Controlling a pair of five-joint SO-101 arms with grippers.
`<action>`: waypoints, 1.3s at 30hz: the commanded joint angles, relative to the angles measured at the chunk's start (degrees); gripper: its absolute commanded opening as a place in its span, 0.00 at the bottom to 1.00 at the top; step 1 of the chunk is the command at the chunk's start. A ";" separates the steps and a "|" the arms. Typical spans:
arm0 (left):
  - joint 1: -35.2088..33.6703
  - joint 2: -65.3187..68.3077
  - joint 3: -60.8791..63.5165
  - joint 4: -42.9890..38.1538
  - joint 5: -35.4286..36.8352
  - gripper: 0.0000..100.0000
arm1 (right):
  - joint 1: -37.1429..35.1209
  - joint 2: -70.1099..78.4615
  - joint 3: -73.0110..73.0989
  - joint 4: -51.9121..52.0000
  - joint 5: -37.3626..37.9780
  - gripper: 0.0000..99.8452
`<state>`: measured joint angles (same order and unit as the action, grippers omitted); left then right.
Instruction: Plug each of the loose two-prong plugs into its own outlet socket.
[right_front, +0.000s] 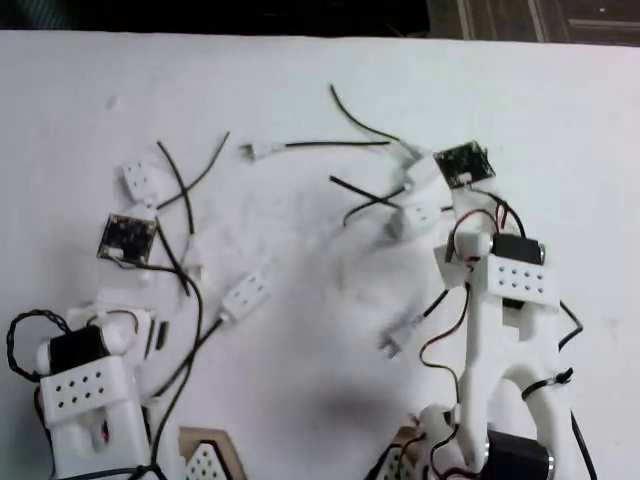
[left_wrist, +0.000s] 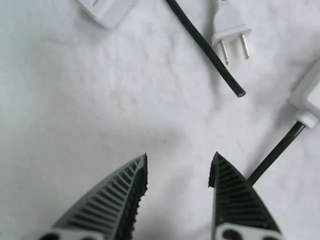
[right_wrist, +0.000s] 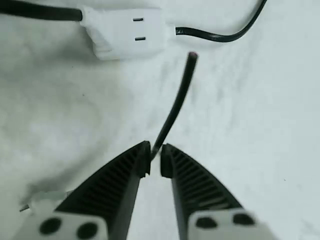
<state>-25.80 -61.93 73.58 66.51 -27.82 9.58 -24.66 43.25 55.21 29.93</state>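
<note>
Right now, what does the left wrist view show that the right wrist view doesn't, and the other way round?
Left wrist view: the left hand is open over the white table. A loose two-prong plug lies beyond it with its prongs free, beside a cut black cable.
Right wrist view: the right hand is closed on a black cable stub. The stub's free end points toward an outlet socket with two empty slots.
Both: the white table and pieces of black cable.

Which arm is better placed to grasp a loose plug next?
Left, probably: the left gripper is open and empty, with a two-prong plug lying ahead; the right gripper pinches a black cable.
</note>
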 joint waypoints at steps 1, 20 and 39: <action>-0.40 -0.84 0.00 -0.79 0.53 0.21 | 0.66 -2.68 -2.73 0.40 -4.92 0.18; -0.40 -0.84 0.00 -0.79 0.53 0.21 | -15.43 -2.15 2.37 24.75 -30.33 0.21; -0.40 -0.84 0.00 -0.79 0.53 0.21 | -17.54 -2.07 11.96 8.31 -39.65 0.20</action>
<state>-25.80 -61.93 73.58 66.51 -27.82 -7.30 -24.75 55.38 64.53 -7.69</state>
